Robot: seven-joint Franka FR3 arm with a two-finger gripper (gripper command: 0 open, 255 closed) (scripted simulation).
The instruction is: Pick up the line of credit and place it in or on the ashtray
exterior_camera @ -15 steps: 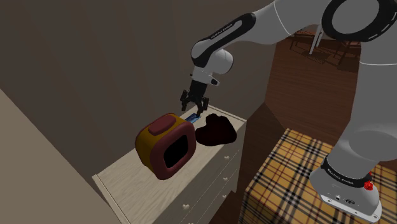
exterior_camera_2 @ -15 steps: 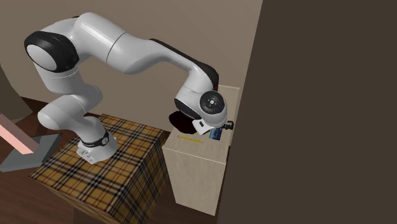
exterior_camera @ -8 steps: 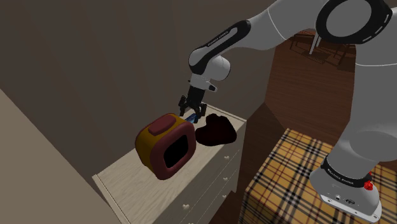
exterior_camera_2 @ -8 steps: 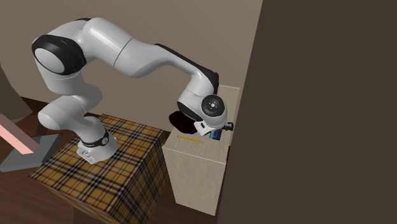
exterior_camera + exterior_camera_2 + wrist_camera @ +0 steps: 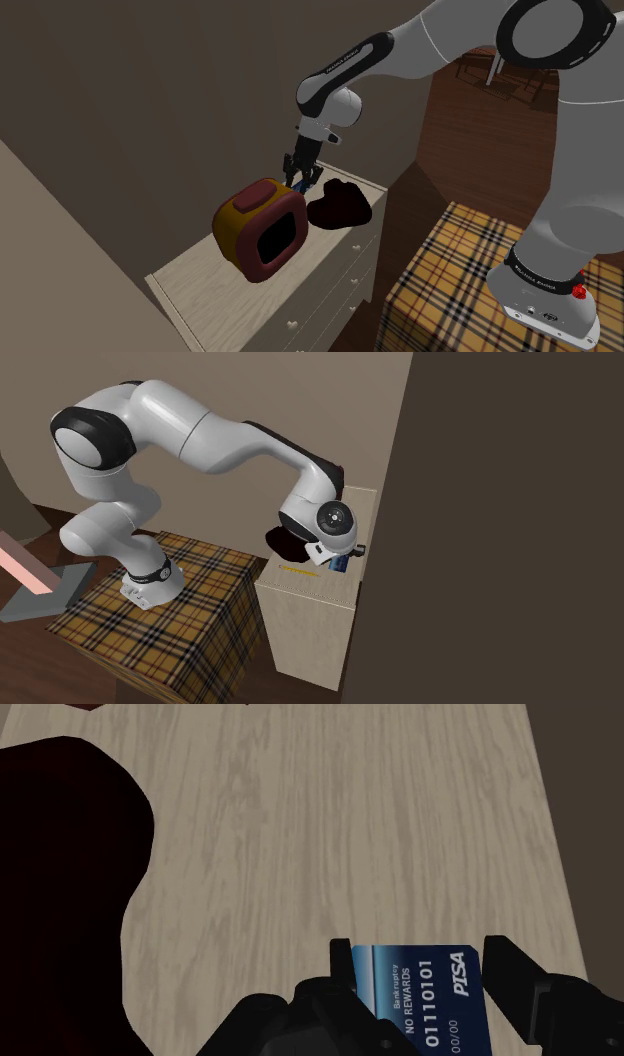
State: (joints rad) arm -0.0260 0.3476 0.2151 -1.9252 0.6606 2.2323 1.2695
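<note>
Above the pale wood worktop point(image 5: 200, 285), the black fingers point(image 5: 515, 994) are clamped across the width of the blue card point(image 5: 415, 994). The dark ashtray point(image 5: 340, 205) lies just beside them, toward the shoulder view's right.

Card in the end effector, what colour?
A dark blue rectangular card with white lettering; clearest in wrist view.
</note>
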